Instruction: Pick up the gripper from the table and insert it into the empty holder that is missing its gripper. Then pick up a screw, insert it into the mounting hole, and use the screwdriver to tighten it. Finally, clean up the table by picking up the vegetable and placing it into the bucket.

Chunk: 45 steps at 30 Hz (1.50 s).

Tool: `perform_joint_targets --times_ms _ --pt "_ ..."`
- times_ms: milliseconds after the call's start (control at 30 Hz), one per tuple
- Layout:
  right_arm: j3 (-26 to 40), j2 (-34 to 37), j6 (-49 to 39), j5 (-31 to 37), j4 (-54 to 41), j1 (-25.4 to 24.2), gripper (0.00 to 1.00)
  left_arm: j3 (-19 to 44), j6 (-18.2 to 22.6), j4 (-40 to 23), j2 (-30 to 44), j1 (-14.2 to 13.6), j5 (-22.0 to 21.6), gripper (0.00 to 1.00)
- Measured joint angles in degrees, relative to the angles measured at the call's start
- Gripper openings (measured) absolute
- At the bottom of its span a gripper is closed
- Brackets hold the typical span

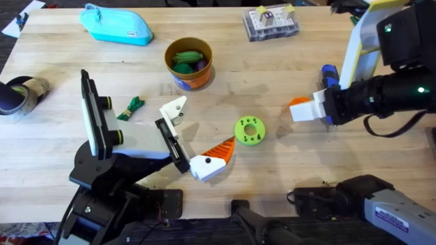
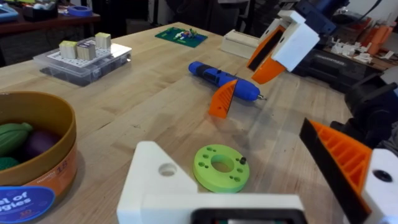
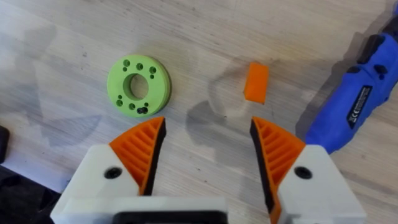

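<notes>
The right gripper (image 3: 208,155) hangs wide open and empty over the orange piece (image 3: 255,81), beside the blue screwdriver (image 3: 352,106). The holder (image 1: 174,109) waits empty. The vegetable (image 1: 131,106) isn't in the bucket (image 1: 189,62) yet.

One screwdriver (image 1: 330,73), one bucket (image 1: 189,62)

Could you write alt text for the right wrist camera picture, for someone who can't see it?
The right gripper hangs open above a wooden table, with a small orange piece just ahead. A lime-green holed disc and a blue screwdriver lie either side.
</notes>
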Motion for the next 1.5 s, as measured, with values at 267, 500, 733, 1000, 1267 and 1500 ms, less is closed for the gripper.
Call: perform_joint_targets --times_ms 267,500,733,1000,1267,1500 --pt "4.4 -0.8 0.0 2.4 0.8 0.2 0.838 0.0 0.0 0.3 0.1 0.0 -1.8 0.995" --pt "4.7 -0.8 0.4 3.2 0.5 -0.9 0.838 0.0 0.0 0.3 0.1 0.0 -2.0 0.995" --pt "4.7 9.1 1.5 3.4 1.5 -6.4 0.838 0.0 0.0 0.4 0.1 0.0 -2.4 0.995" --pt "4.7 18.2 4.1 2.6 1.5 -7.7 0.838 0.0 0.0 0.4 0.1 0.0 -2.6 0.995" --pt "4.7 24.5 6.9 2.6 2.8 -7.7 0.835 0.0 0.0 0.4 0.1 0.0 -2.7 0.995" --pt "4.7 25.3 7.7 2.5 4.0 -7.7 0.346 0.0 0.0 0.4 0.1 0.0 -2.7 0.995"
